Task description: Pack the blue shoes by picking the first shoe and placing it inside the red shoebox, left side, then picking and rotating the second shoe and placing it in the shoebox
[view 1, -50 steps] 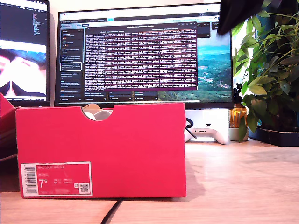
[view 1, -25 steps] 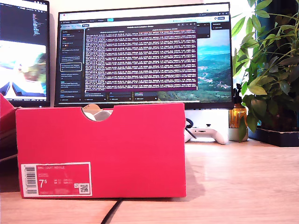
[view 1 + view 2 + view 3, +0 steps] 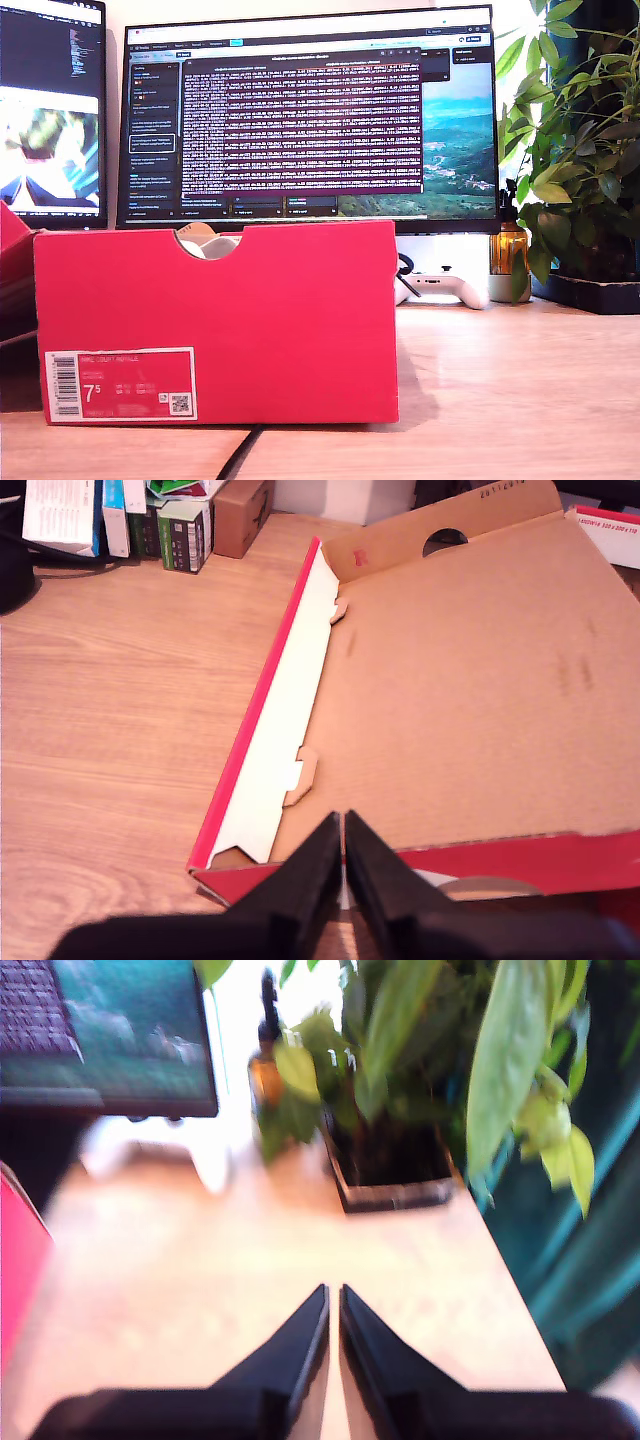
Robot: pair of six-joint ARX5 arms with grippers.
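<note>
The red shoebox stands in the exterior view's left half. Its wall with the half-round notch and the white 7.5 label faces the camera. Something white and tan shows through the notch; I cannot tell what it is. No navy shoe is in view anywhere. My first gripper is shut on nothing and hovers over a flat red-edged cardboard panel that is brown inside and bare. My second gripper is also shut with nothing in it, above the wooden table, with a red box edge beside it. Neither arm appears in the exterior view.
Two monitors stand behind the box. A white game controller, an amber bottle and a potted plant fill the exterior view's right. A black cable runs under the box. Small cartons stand beyond the panel.
A dark arm part at the exterior view's top right one second ago has left the picture. The box has not moved.
</note>
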